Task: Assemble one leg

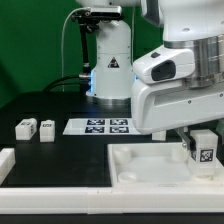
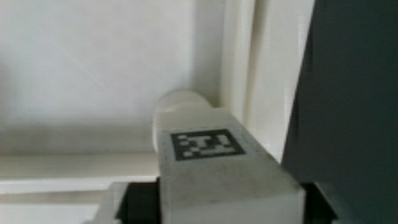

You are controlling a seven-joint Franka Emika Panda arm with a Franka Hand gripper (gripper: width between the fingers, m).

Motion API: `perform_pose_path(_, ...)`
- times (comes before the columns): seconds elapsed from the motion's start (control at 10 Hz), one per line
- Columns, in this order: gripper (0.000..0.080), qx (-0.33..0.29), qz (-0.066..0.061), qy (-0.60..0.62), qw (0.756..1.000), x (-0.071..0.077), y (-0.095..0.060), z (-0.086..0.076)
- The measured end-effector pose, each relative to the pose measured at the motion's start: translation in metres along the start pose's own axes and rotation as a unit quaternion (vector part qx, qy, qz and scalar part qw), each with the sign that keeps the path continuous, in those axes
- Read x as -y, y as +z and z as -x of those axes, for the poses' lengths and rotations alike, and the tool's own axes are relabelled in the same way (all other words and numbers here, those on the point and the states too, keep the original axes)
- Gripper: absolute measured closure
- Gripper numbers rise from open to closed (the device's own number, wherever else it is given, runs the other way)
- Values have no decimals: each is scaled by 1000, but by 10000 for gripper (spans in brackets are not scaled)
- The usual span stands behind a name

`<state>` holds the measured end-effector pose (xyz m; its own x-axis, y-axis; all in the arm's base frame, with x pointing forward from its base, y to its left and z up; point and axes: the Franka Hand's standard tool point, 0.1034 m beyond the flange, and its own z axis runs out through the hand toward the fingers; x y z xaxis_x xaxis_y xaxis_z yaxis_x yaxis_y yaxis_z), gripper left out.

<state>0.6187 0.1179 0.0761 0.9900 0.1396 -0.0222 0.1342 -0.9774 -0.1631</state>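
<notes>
My gripper [image 1: 203, 152] is shut on a leg [image 1: 204, 149], a stubby white block with a black-and-white tag, and holds it over the exterior view's right part of the large white square panel [image 1: 150, 165]. In the wrist view the leg [image 2: 210, 150] stands between my dark fingers [image 2: 139, 200], its rounded tip pointing at the panel [image 2: 107, 80] near its raised edge. Two more legs [image 1: 26, 127] [image 1: 47, 128] lie on the dark table at the exterior view's left.
The marker board [image 1: 100, 126] lies behind the panel, in front of the robot base [image 1: 108, 70]. A white frame piece [image 1: 8, 160] lies at the exterior view's left edge, and a white rail [image 1: 60, 205] runs along the front.
</notes>
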Motion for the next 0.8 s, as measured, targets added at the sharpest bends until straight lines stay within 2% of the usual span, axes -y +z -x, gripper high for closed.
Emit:
perform_pose_path(0.4,498,0,0,13,1000,-1,0,0)
perform_pose_path(0.5,498,-1,-2,84,996,-1,0,0)
perform_pose_path(0.6,498,-7,-4,165,986,-1,1,-1)
perform_pose_path(0.8,499,-16,-3,328,945,2,0,0)
